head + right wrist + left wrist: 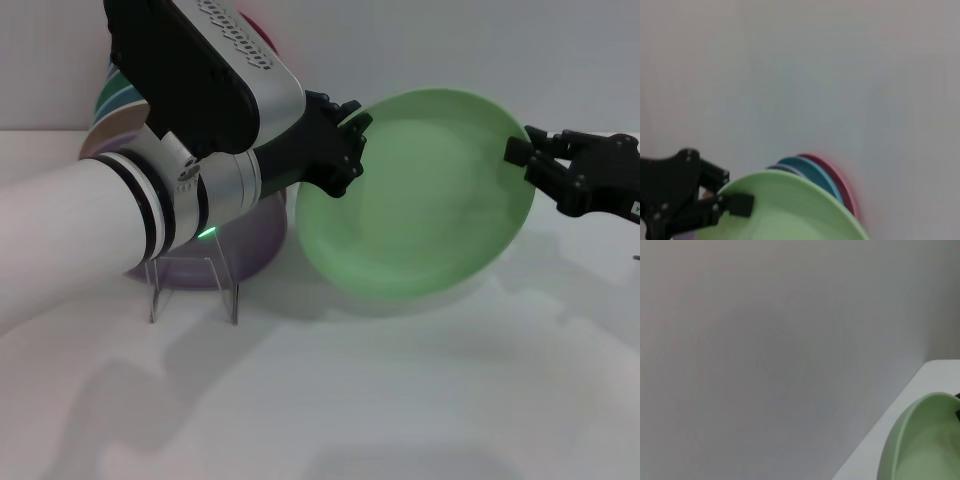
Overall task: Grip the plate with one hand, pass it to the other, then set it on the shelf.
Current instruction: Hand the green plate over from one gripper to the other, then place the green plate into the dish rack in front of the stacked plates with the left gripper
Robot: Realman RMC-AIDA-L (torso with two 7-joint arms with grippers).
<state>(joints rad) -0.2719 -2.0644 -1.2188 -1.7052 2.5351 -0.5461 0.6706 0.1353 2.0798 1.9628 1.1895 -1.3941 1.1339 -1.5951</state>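
Desk (330, 400): nearest you, a white surface, bare in front, with soft shadows across it.
Wire shelf (193, 285): you see it standing on the desk under the left forearm, with a lilac plate (245, 255) leaning behind it.
Plate (415, 190): the pale mint-green one hangs in the air above the desk, tilted so its hollow faces you, just beside the shelf and apart from it.
Left gripper (345, 140): its jaws are clamped on the plate's rim on the side nearest the shelf; the thick silver-and-white arm shows a green light.
Right gripper (530, 160): its black jaws meet the opposite rim; you cannot tell whether they pinch it or only touch.
Stacked plates (827, 177): farthest back, teal and pink rims show behind the mint plate, against the wall.
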